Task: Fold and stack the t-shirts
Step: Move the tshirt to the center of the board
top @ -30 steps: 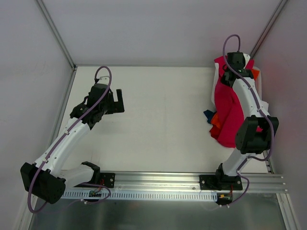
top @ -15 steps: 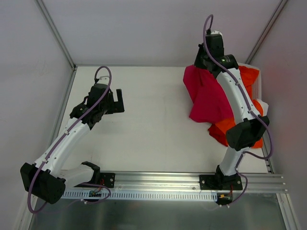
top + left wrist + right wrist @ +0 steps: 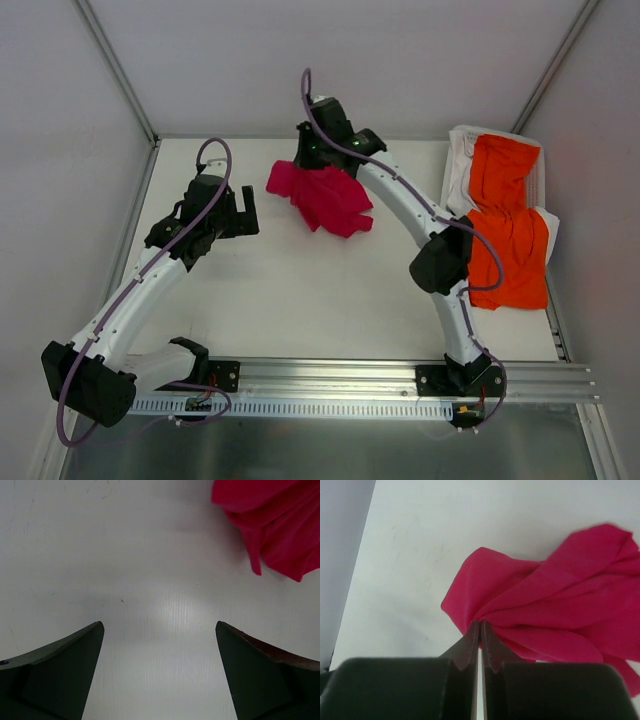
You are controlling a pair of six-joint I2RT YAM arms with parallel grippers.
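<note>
The crimson t-shirt [image 3: 322, 198] hangs bunched over the middle back of the table, pinched at one edge by my right gripper [image 3: 318, 160], which is shut on it. Up close, the right wrist view shows the cloth [image 3: 555, 610] fanning out in folds from my right gripper [image 3: 480, 625]. The orange t-shirt [image 3: 505, 225] lies crumpled at the right edge. My left gripper [image 3: 246, 210] stands open to the left of the crimson shirt, with only bare table between its fingers; a corner of the crimson shirt [image 3: 272, 525] shows in the left wrist view, at upper right.
A white cloth or sheet [image 3: 458, 160] lies under the orange shirt at the back right. Grey walls close in the table [image 3: 300, 290] on three sides. A metal rail [image 3: 330, 375] runs along the near edge by the arm bases.
My right arm has swung from the far right to the middle back, carrying the crimson shirt off the orange one. The orange shirt is now uncovered. The left arm has not moved.
</note>
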